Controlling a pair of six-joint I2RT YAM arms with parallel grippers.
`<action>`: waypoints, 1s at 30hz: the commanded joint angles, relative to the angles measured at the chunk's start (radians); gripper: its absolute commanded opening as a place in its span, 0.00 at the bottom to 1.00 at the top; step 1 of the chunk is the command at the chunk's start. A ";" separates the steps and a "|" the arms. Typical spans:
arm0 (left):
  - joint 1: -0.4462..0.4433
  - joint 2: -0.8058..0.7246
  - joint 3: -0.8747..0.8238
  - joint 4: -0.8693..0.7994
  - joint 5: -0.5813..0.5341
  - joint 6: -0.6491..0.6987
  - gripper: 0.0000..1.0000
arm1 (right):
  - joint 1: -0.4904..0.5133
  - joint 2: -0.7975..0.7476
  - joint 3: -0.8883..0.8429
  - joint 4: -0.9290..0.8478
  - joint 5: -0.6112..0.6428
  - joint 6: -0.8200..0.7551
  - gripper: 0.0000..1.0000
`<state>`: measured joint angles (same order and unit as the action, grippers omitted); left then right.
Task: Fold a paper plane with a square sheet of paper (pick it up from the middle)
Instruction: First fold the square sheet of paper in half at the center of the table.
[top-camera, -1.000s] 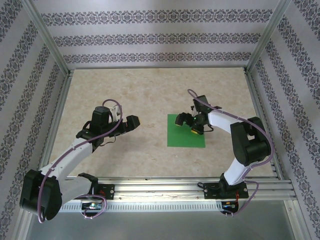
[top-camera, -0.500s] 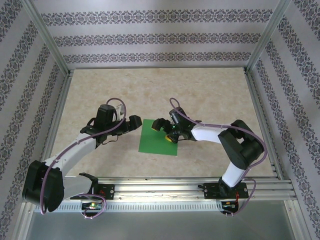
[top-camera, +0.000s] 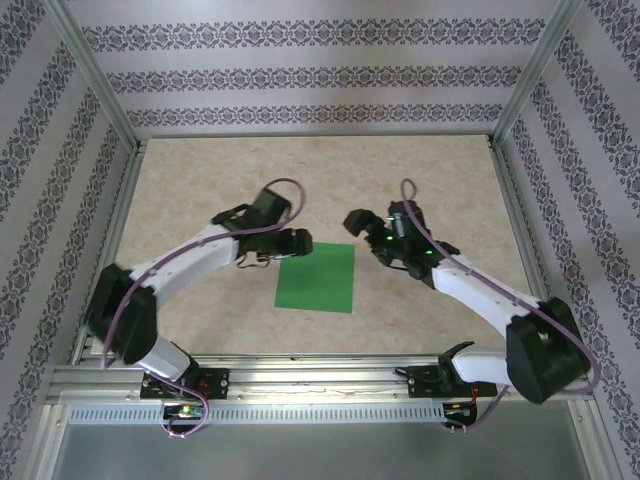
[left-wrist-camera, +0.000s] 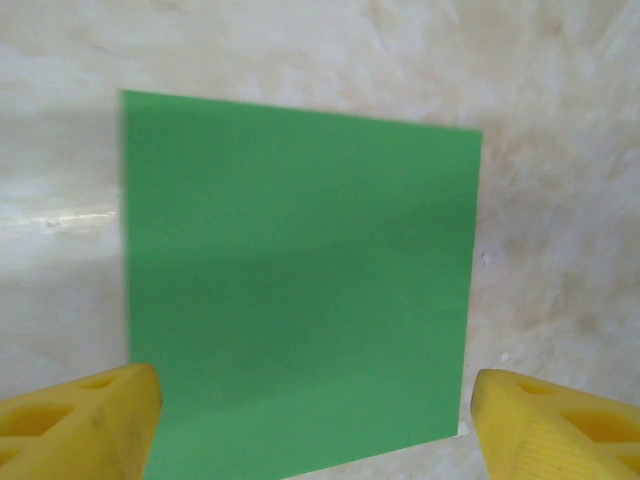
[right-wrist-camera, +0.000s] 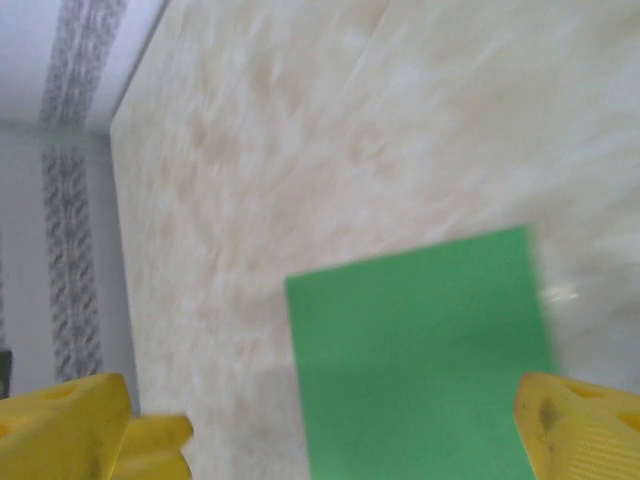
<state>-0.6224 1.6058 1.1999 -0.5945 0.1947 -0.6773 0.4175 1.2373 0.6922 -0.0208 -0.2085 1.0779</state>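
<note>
We see the square sheet of paper (top-camera: 317, 278) lying flat on the pale marbled table (top-camera: 200, 180), between the two arms, inside a booth of band-patterned wallpaper walls (top-camera: 300, 75) and aluminium posts (top-camera: 95, 75). The left gripper (left-wrist-camera: 315, 425) hangs by the sheet's far left corner, yellow fingers (left-wrist-camera: 80, 420) spread wide and empty. The right gripper (right-wrist-camera: 325, 430), near the far right corner, is likewise spread and empty.

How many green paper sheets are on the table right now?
1. The square sheet of bright green paper lies on the beige marbled table, near its middle; none seems hidden.
</note>
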 joint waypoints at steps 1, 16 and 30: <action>-0.104 0.178 0.174 -0.249 -0.108 0.015 0.82 | -0.087 -0.078 -0.103 -0.090 0.042 -0.035 0.98; -0.145 0.464 0.386 -0.362 -0.148 -0.069 0.85 | -0.237 -0.135 -0.145 -0.157 -0.155 -0.203 0.98; -0.143 0.511 0.395 -0.343 -0.163 -0.107 0.89 | -0.216 0.017 -0.087 -0.079 -0.386 -0.243 0.98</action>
<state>-0.7769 2.1086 1.5734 -0.9028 0.0635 -0.7555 0.1925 1.2442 0.5789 -0.1230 -0.5480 0.8558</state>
